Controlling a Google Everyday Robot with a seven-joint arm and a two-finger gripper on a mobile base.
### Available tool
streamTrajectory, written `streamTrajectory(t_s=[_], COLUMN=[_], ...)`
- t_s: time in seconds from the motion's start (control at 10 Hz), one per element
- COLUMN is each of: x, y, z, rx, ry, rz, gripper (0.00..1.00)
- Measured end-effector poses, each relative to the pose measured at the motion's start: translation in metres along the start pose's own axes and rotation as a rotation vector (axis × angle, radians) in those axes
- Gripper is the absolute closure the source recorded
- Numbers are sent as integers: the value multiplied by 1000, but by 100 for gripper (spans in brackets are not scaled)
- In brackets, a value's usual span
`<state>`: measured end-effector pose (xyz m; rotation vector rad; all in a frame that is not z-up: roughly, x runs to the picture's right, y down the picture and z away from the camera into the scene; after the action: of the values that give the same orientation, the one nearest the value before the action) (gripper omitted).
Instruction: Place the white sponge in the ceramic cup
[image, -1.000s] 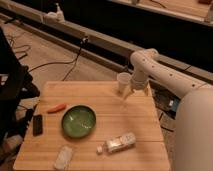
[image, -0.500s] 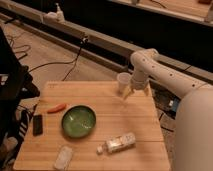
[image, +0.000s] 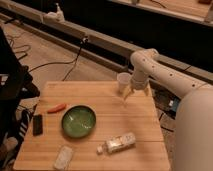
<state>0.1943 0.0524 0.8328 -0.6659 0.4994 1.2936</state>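
Nearest you, at the front left edge of the light wooden table (image: 145, 117), lies the small off-white rectangular sponge (image: 63, 156), flat on the wood and touching nothing. To its right you see a clear plastic bottle with a pale label (image: 117, 144) lying on its side, cap towards the sponge. Behind the two of them sits the round green bowl (image: 79, 121), and just beside the bowl's left are a flat black rectangular object (image: 37, 124) and a small orange-red elongated item (image: 56, 107).

Further back, towards the far right of the table, your gripper (image: 131, 98) hangs from the white arm (image: 165, 75), pointing down well above the tabletop. Its fingers are spread with nothing between them. Just to its left, near the back edge, stands the small plain white ceramic cup (image: 123, 82), upright and well apart from the sponge.
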Motion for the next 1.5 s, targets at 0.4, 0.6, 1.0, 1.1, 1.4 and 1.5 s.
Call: streamTrajectory(t_s=[0.4, 0.6, 1.0, 1.1, 1.4, 1.5], x=[0, 0, -7, -10, 7, 16], y=[0, 0, 33, 63, 151, 182], z=[0, 0, -5, -7, -4, -5], rx=[0, 1, 4, -14, -77, -105], ry=[0, 0, -6, -16, -8, -9], rz=[0, 0, -109, -188, -435, -525], gripper=[20, 20, 20, 20, 20, 20])
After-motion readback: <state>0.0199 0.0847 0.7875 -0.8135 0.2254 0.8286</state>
